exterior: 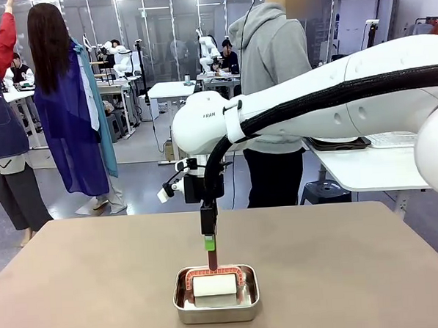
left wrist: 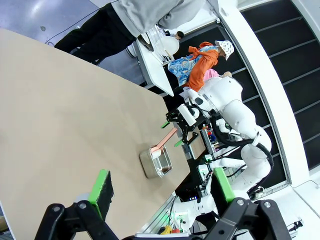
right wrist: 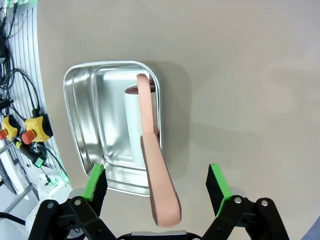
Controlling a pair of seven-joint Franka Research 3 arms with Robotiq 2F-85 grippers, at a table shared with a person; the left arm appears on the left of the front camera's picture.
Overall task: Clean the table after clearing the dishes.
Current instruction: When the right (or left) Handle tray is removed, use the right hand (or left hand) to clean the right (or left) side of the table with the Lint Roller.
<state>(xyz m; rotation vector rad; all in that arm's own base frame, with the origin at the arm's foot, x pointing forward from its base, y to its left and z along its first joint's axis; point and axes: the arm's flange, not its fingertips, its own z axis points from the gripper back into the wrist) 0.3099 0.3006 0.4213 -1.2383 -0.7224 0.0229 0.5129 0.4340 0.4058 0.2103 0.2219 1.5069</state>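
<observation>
Our right arm (exterior: pixel 333 92) reaches in to the middle, right tool (exterior: pixel 210 243) pointing straight down, fingers spread; our left tool (left wrist: pixel 162 189) gapes wide too.

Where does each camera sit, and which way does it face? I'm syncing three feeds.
Front view: fixed on the robot's side, facing across the table at a person in a grey hoodie; the right arm extends in, right gripper above the steel pan.
Left wrist view: raised over the table, looking obliquely along the open left gripper toward the pan and right arm.
Right wrist view: looking straight down the open right gripper onto the pan.
Shared: all three show the pan.
</observation>
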